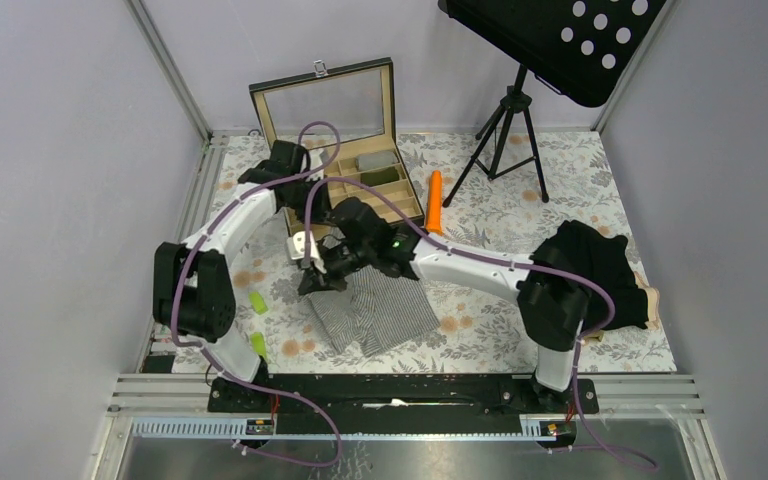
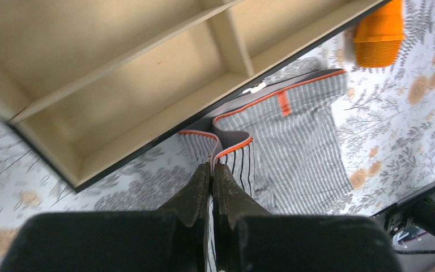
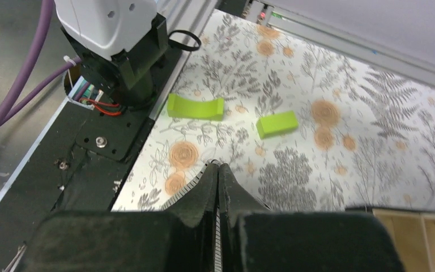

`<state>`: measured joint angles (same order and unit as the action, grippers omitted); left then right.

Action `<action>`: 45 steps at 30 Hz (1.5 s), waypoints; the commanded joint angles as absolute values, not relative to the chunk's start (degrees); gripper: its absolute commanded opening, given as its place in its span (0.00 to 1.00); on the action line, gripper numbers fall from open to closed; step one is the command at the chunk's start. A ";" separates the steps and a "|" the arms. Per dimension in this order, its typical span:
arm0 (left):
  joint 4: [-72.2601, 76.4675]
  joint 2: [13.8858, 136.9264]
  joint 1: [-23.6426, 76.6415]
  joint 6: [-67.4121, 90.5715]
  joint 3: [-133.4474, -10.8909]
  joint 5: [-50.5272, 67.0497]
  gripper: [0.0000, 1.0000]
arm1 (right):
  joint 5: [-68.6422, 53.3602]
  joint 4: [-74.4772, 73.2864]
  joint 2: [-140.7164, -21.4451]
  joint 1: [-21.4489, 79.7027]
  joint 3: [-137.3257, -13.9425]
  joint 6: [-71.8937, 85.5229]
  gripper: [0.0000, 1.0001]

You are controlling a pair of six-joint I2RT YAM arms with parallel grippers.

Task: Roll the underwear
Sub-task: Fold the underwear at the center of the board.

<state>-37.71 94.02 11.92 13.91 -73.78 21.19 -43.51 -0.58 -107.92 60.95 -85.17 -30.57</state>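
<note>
Where the grey pinstriped underwear lies on the worktop beside the wooden box, I see my left jaws and right jaws both clenched on its edge.

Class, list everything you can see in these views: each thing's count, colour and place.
striped underwear: one, light grey, table centre
black underwear: one pile, black, right side by right arm
wooden box: one, tan, lid open, far centre
plastic tube: one, orange, right of box
green pieces: two, green, near left arm's base
music stand: one, black, far right
left end effector: one, black, shut on striped underwear
right end effector: one, black, shut on striped underwear
</note>
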 commanded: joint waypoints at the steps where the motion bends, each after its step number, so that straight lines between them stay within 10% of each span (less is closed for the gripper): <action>1: -36.65 97.09 15.20 15.57 -81.42 24.58 0.00 | -41.14 -5.40 -100.98 58.10 -81.41 -32.10 0.00; 45: -35.16 118.72 31.51 18.19 -99.66 19.76 0.00 | -36.30 -8.39 -78.74 42.05 -48.38 -39.19 0.00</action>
